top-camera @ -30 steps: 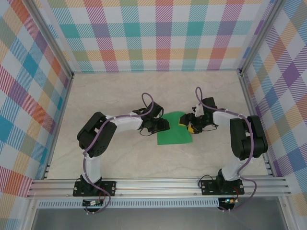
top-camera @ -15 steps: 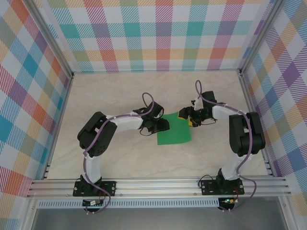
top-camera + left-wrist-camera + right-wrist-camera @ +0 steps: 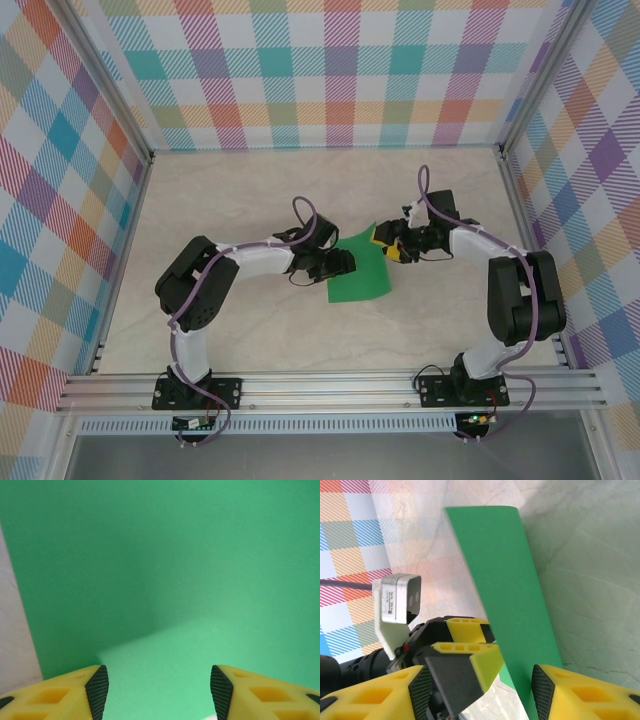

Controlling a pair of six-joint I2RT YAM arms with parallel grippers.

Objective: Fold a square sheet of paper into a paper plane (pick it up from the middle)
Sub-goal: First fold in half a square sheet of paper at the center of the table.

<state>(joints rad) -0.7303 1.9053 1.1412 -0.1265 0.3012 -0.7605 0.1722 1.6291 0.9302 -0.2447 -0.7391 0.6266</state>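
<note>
L pincer (image 3: 160,691) open over sheet (image 3: 180,555); R pincer (image 3: 480,686) straddles raised edge.

1. Thin matte bright green square sheet of paper (image 3: 358,280), plain and unmarked.
2. Lying near the middle of the pale marbled surface (image 3: 250,200).
3. Near part flat on it; far right edge lifted, curling upward.

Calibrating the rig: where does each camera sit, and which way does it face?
Top external: above and behind, looking down at the table; both arms show.
Left wrist: over the square sheet of paper, facing it; own fingertips.
Right wrist: at the sheet's right edge, facing the left gripper; own fingertips.
Shared: all show the green sheet.
</note>
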